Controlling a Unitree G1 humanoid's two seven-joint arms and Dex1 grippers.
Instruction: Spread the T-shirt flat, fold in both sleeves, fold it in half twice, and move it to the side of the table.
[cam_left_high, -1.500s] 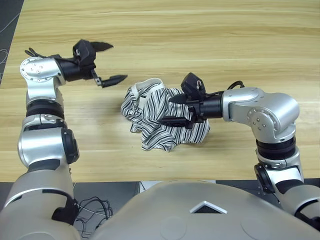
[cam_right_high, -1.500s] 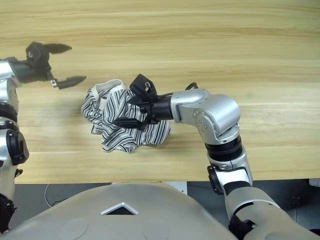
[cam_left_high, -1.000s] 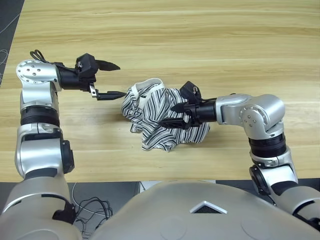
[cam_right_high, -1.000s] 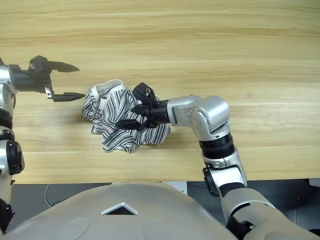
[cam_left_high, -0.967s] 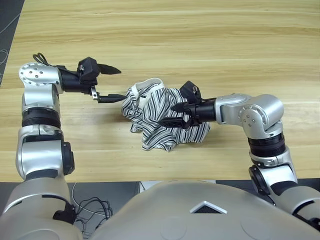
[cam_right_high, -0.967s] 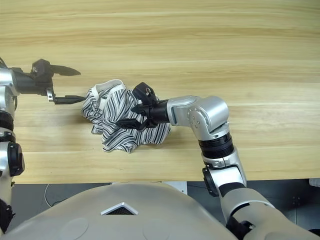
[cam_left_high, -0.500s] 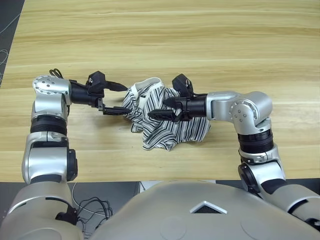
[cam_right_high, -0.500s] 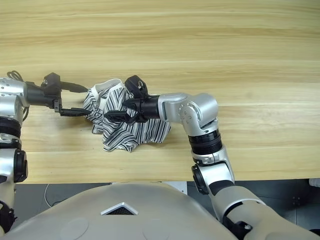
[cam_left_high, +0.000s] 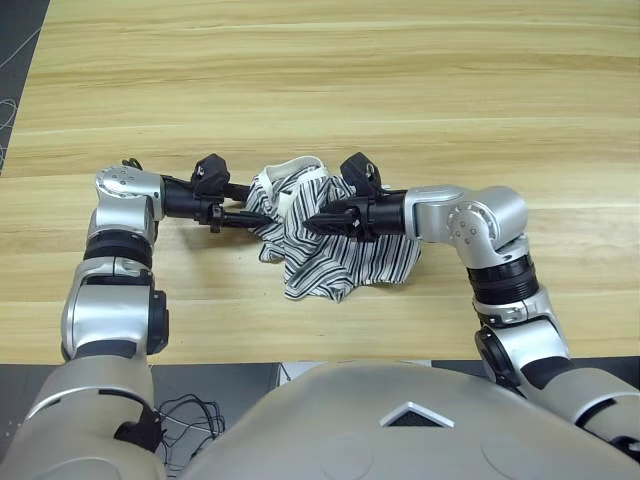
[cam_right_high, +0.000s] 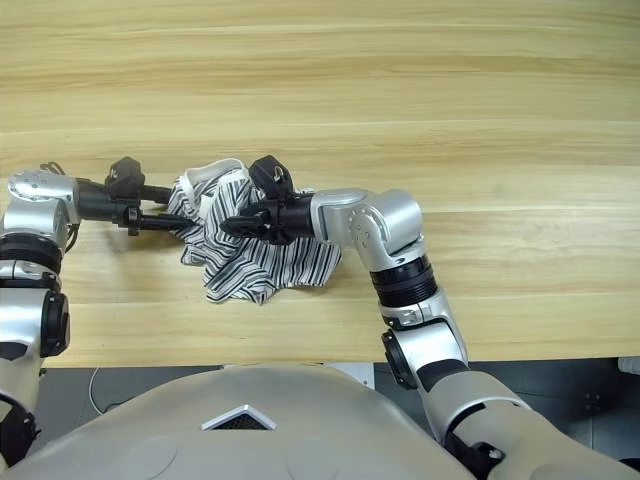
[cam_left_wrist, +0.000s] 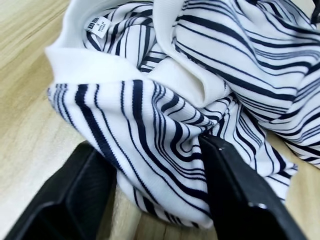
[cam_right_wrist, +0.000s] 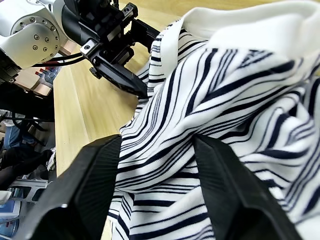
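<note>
Fingers (cam_left_wrist: 75, 195) of left gripper (cam_left_high: 245, 205) close around a striped fold; right gripper (cam_left_high: 322, 220) fingers (cam_right_wrist: 95, 190) close around another. T-shirt (cam_left_high: 340, 260) crumpled near front edge of wooden table (cam_left_high: 400, 90). Dark floor (cam_left_high: 15, 40) far left. Sleeves indistinguishable in the heap.

Both arms, the left arm (cam_left_high: 112, 300) and right arm (cam_left_high: 470, 215), are shiny silver with fat round joints. Black rings split the silver parts. Small screws dot the left round cap (cam_right_wrist: 30, 29). A thin black cable (cam_left_high: 130, 163) loops beside it.

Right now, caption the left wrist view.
Left gripper closing around a fold of the crumpled black-and-white striped T-shirt.
</note>
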